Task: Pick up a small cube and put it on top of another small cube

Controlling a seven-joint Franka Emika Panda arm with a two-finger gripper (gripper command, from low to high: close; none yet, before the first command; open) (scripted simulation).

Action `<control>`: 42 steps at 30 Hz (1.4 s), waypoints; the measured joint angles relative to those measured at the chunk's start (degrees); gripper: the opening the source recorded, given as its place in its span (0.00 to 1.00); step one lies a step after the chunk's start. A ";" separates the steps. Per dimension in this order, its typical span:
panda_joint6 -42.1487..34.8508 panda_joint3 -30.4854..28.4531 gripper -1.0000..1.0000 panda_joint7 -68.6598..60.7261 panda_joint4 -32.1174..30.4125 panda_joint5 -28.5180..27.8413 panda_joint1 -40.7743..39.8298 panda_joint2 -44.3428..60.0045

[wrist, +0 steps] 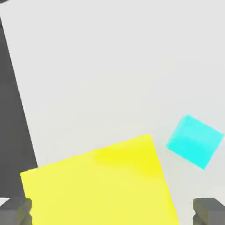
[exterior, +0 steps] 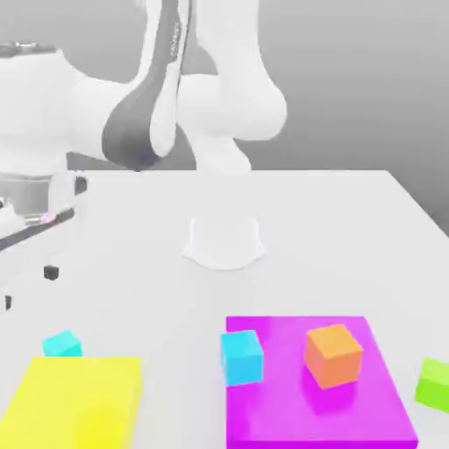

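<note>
The tiny cyan cube (exterior: 62,344) rests on the white table just behind the yellow pad's far corner. The hand view shows the same cube (wrist: 194,140) beside the pad's edge. A larger cyan cube (exterior: 241,357) sits on the magenta pad (exterior: 298,421), at its side on the exterior view's left. My gripper (exterior: 29,288) hangs above the table at the exterior view's left, higher than the tiny cube and apart from it. It is open, and its dark fingertips (wrist: 208,211) stand wide with nothing between them.
An orange cube (exterior: 333,355) shares the magenta pad with the larger cyan cube. A green cube (exterior: 434,383) lies at the exterior view's right. The flat yellow pad (exterior: 74,403) lies near the front. The arm's white base (exterior: 224,241) stands mid-table. The table's edge (wrist: 9,110) is close.
</note>
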 joint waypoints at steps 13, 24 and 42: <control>13.57 -3.51 0.00 12.58 -0.90 4.36 -0.76 19.44; 6.96 -2.94 0.00 11.91 -2.61 5.30 -1.12 10.97; -8.00 13.13 0.00 25.68 -1.35 6.98 23.23 -2.74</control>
